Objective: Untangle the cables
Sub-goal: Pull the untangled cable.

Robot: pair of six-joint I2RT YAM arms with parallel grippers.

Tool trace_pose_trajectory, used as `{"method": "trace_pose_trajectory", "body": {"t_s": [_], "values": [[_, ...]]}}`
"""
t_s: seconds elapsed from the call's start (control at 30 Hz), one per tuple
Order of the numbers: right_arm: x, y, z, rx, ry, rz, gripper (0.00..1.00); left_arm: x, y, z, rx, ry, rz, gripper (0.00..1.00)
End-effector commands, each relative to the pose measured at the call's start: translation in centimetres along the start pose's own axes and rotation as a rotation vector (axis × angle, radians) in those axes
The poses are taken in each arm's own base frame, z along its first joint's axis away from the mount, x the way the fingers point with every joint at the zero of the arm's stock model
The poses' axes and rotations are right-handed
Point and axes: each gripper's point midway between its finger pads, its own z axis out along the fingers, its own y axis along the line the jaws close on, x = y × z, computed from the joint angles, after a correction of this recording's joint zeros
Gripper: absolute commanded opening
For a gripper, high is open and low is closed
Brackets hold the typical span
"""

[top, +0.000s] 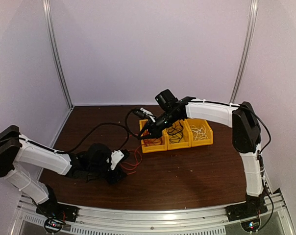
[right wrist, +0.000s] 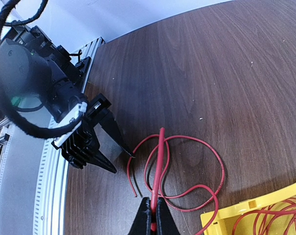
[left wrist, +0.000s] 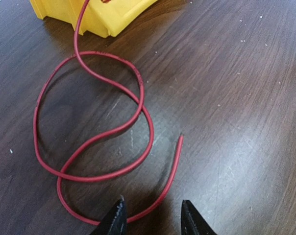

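The table (left wrist: pixel 236 98) is dark wood-grain with a soft sheen and fine pale scuffs, the red cable (left wrist: pixel 138 88) wears a smooth, faintly shiny plastic sheath, the yellow bin (left wrist: pixel 109 19) is glossy moulded plastic, and the left pincer (left wrist: pixel 153 218) looks matt black.

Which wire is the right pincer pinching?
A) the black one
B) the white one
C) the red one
C: in the right wrist view, the right pincer is shut on the thin red wire, which runs straight out from it toward the loops on the table.
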Motion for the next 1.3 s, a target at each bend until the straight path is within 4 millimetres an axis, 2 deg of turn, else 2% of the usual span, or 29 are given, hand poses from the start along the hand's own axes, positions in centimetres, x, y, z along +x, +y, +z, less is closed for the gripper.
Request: {"method": "trace_pose_trajectory", "body": {"t_s": [0.0, 0.23, 0.43, 0.53, 0.6, 0.7, 0.8, 0.87, 0.93, 1.03, 1.13, 1.27], "values": [[-0.3, -0.1, 0.4, -0.030, -0.016, 0.009, 0.02, -2.9, 0.0, 1.1, -0.013, -0.076, 0.094, 0.39], [-0.6, -0.7, -0.1, -0.033, -0.032, 0.035, 0.02, -2.3, -1.7, 3.5, 0.090, -0.009, 0.159, 0.29], [-0.9, -1.5, -1.3, -0.021, -0.053, 0.049, 0.02, -0.5, -2.6, 4.9, 0.134, 0.083, 0.169, 0.02], [-1.8, -1.8, -2.7, 0.004, -0.065, 0.033, 0.02, -1.1, -3.6, 3.9, 0.129, 0.052, 0.210, 0.00], [-2.8, -2.0, -4.4, 0.042, -0.077, 0.008, 0.02, -1.9, -3.9, 2.4, 0.112, 0.006, 0.217, 0.00], [-5.1, -2.3, -8.5, 0.096, -0.126, -0.022, 0.01, -5.1, -3.5, -1.3, 0.067, -0.113, 0.195, 0.00], [-7.2, -2.1, -13.5, 0.145, -0.184, -0.051, 0.00, -9.0, -1.6, -6.2, -0.046, -0.257, 0.147, 0.00], [-8.0, -2.0, -16.9, 0.198, -0.217, -0.075, 0.00, -11.5, 0.7, -10.0, -0.157, -0.359, 0.094, 0.00], [-8.1, -2.3, -20.3, 0.287, -0.240, -0.091, 0.00, -12.7, 3.7, -13.6, -0.271, -0.432, 0.019, 0.00], [-6.8, -4.4, -26.2, 0.453, -0.278, -0.067, 0.00, -13.6, 8.3, -17.7, -0.397, -0.502, -0.100, 0.00], [-4.7, -6.9, -32.9, 0.611, -0.350, -0.001, 0.00, -13.7, 11.9, -20.3, -0.505, -0.517, -0.164, 0.00], [0.0, -10.9, -42.4, 0.871, -0.436, 0.136, 0.00, -14.1, 14.3, -22.7, -0.650, -0.501, -0.169, 0.00]]}}
